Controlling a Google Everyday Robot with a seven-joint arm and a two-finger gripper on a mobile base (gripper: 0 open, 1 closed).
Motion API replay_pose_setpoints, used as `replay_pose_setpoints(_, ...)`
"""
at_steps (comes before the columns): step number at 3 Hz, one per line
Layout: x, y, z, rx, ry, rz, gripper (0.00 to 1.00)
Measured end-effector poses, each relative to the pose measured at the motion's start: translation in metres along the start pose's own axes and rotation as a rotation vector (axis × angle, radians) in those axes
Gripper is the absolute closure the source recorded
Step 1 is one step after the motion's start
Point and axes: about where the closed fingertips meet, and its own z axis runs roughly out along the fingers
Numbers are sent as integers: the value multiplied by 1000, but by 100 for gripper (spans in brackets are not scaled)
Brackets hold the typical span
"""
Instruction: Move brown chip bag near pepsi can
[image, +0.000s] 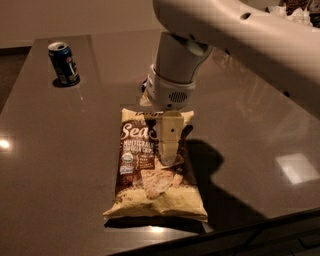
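— Gripper (170, 159): how many are counted, and where is it placed?
— One is counted. It is seen pointing straight down from the pale wrist housing (170, 90) of the single arm (235, 35), which is seen reaching in from the upper right. Its tip is placed over the brown chip bag (142, 175), a little right of the bag's centre line and about halfway down the printed face.
— Is its state recorded?
— It is recorded as open. Contact with the bag cannot be confirmed.
— Bags?
— One brown chip bag is counted. It is laid flat on the table (45, 165), with its long axis running away from the camera. Pale yellow ends are noted at top and bottom, with a brown centre carrying white script and pictured chips. Its near end is found close to the table's front edge.
— Cans?
— One pepsi can (63, 63) is counted. It is stood upright at the far left of the table, silver top up, and is kept well apart from the bag and from the gripper.
— Anything else entered?
— One dark shadow (220, 170) is cast on the table just right of the bag. One bright reflection patch (297, 167) is seen farther right.
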Motion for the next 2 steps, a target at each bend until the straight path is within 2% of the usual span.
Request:
replay_pose_setpoints(1, -2, -1, 9, -17, 43, 9, 17)
replay_pose_setpoints(2, -9, 4, 3, -15, 50, 1, 41)
